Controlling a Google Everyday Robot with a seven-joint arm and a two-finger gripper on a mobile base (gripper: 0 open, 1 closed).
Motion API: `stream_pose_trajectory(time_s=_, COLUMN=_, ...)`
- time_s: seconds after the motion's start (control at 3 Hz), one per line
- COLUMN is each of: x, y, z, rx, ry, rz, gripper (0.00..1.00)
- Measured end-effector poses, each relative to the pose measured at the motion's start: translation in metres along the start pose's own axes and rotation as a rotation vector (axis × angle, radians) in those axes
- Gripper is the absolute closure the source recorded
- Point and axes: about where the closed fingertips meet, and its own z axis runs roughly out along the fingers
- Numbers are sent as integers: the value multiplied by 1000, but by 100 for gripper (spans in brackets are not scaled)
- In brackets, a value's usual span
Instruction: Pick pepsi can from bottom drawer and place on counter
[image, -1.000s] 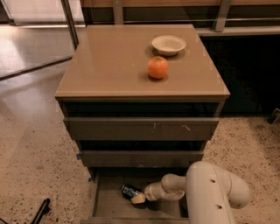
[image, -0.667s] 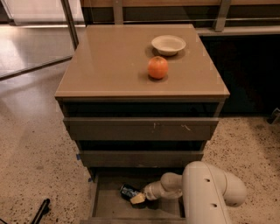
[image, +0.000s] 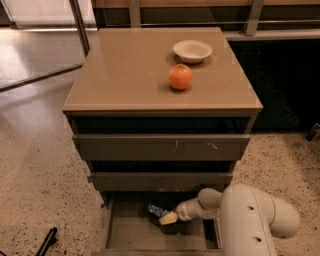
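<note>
The bottom drawer (image: 131, 231) is pulled open at the foot of the cabinet. The dark pepsi can (image: 156, 209) is held tilted in my gripper inside it, near the back middle, with a pale label mark showing. My gripper (image: 168, 218) reaches into the drawer from the right on my white arm (image: 250, 220) and sits right at the can, its tan fingertip against it. The tan counter (image: 125, 75) tops the cabinet.
On the counter stand an orange (image: 180, 77) and a white bowl (image: 192, 50) at the back right. The two upper drawers (image: 160, 147) are slightly ajar. A dark rod tip (image: 47, 239) lies on the speckled floor at lower left.
My arm has shifted slightly right and up. The gripper stays at the can, which has moved with it.
</note>
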Motion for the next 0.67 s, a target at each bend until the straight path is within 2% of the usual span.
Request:
stream_pose_trajectory(time_s=0.33, x=10, y=5, z=-36, rx=43, ry=-4, rz=60, gripper=100)
stream_pose_trajectory(time_s=0.67, x=27, y=13, z=-54, rx=61, ry=-26, rz=137, gripper=100)
